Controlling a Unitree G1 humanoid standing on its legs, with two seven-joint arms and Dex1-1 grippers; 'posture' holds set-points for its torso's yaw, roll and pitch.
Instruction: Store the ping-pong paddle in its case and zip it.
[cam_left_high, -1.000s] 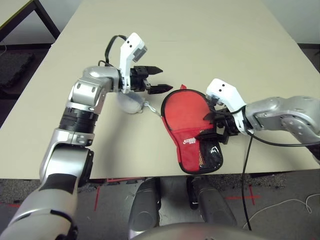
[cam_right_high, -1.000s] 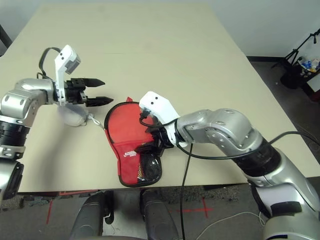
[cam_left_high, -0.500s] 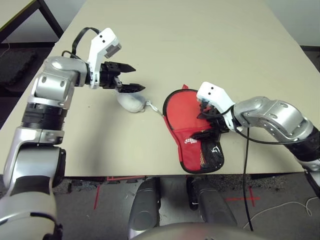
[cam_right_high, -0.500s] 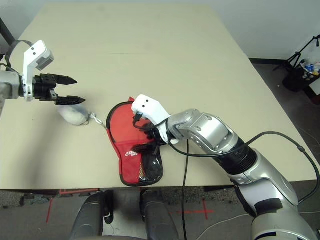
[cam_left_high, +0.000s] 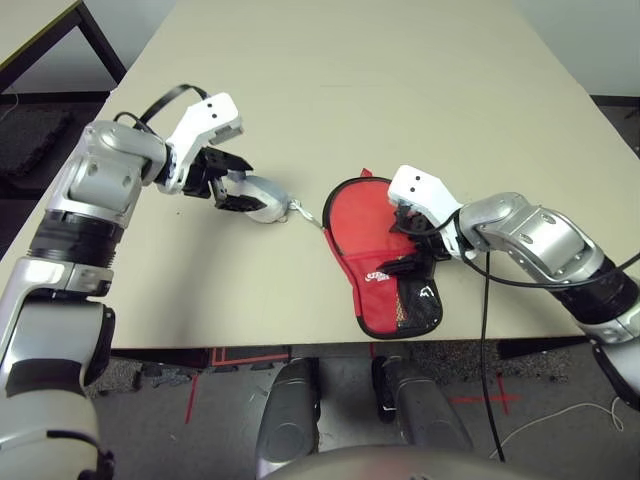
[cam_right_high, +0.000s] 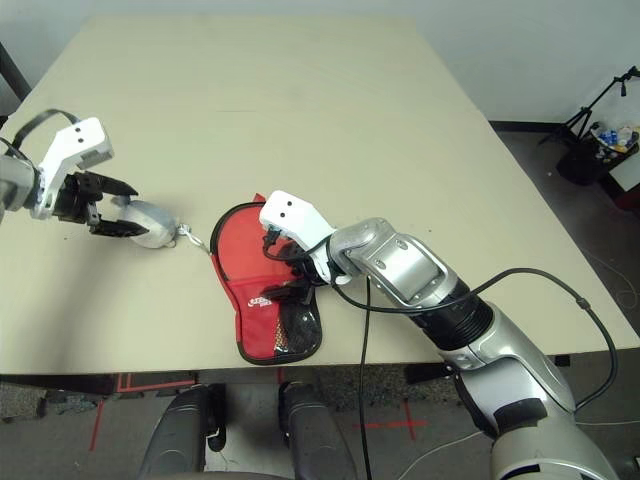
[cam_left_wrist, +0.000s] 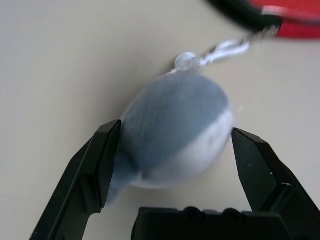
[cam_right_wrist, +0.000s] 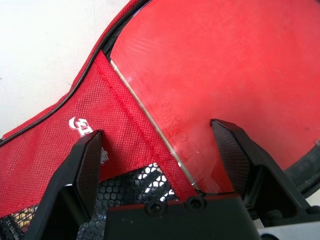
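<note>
Judging by the red under the window, paddle's in the case; zipping's left, both pincers spread.

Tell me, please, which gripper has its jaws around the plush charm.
The left gripper: its open jaws straddle the grey-and-white plush; the right gripper is over the red case.

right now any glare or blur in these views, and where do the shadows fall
Left wrist view: plush soft-edged, case blurred at the corner; right wrist view: bright glints on the black mesh; left eye view: soft shadow on the table.
</note>
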